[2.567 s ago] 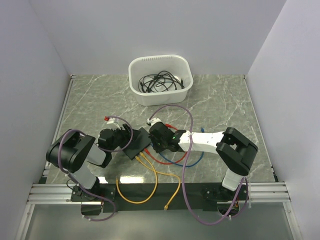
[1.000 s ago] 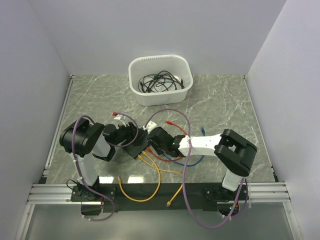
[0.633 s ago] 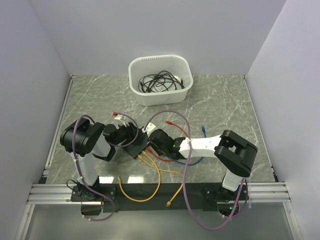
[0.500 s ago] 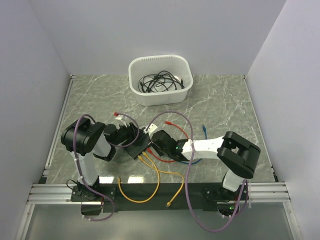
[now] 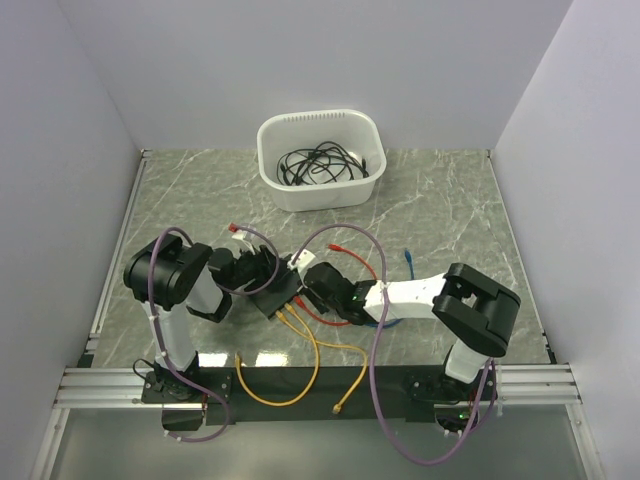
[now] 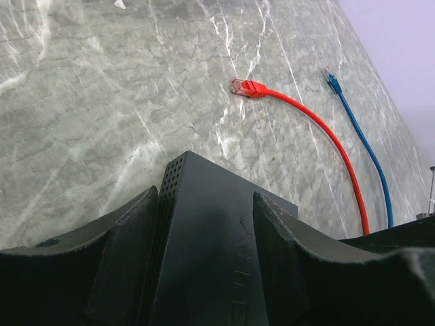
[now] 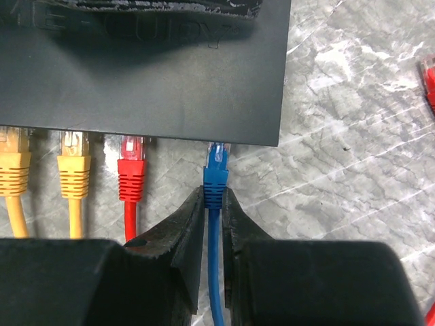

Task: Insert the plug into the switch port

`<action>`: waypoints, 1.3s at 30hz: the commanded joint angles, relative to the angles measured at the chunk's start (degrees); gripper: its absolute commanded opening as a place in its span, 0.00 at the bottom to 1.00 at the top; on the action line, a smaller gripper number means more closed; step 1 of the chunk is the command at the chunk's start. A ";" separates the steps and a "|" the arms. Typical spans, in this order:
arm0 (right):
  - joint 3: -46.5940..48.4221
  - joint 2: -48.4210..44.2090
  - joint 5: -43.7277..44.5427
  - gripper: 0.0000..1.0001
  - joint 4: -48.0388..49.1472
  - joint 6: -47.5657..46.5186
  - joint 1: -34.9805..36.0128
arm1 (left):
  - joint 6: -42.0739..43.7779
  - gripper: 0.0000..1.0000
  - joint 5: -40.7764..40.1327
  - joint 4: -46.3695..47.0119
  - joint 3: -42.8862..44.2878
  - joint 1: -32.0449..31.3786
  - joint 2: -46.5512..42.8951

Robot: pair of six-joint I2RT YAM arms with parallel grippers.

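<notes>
Your right tool (image 7: 213, 197) has crept toward the box (image 7: 149, 88), pinching the blue plug (image 7: 216, 163) at the switch port (image 7: 216, 143); left tool (image 6: 206, 198) is closing on the box. Push crooked and it jams.

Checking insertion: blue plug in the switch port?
In: blue plug tip reaches into the switch edge, right gripper shut on it. Latched: cannot tell.

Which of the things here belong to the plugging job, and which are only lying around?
For the job: black box, blue plug at its edge, right gripper pinching that plug, left gripper around the box.

Lying about: white tub, black cables in it, loose red plug, yellow cables already plugged in.
</notes>
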 commanded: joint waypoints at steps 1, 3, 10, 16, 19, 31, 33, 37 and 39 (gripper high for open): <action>3.61 0.45 -0.40 0.00 16.24 1.85 0.26 | -1.77 0.61 9.68 -1.02 -0.31 -2.71 2.11; 3.52 0.71 -0.31 0.00 16.69 2.64 0.09 | -2.12 0.61 9.77 -0.58 -0.48 -2.71 2.28; 2.82 0.45 -0.22 0.00 17.21 4.31 -0.09 | -2.83 0.60 9.94 0.30 -0.83 -2.71 2.99; 0.89 -1.22 -2.68 0.00 19.24 6.15 -0.79 | -3.18 0.57 9.68 0.82 -1.27 -2.71 3.25; 0.27 -1.75 -3.56 0.00 19.94 6.77 -0.70 | -3.35 0.54 9.50 0.91 -1.36 -2.71 3.34; -1.13 -2.89 -6.11 0.00 22.49 8.53 -1.05 | -3.09 0.29 8.10 -0.67 -1.27 -3.23 2.90; -1.58 -3.15 -6.46 0.00 23.45 8.79 -1.23 | -2.92 0.24 7.66 -0.93 -1.45 -3.41 2.72; -1.40 -2.63 -7.08 0.00 23.55 9.85 -1.49 | -2.83 0.18 7.13 -1.28 -1.36 -3.76 2.63; -1.14 -2.27 -7.25 0.00 23.63 10.11 -1.41 | -2.83 0.13 6.96 -1.46 -1.28 -4.02 2.63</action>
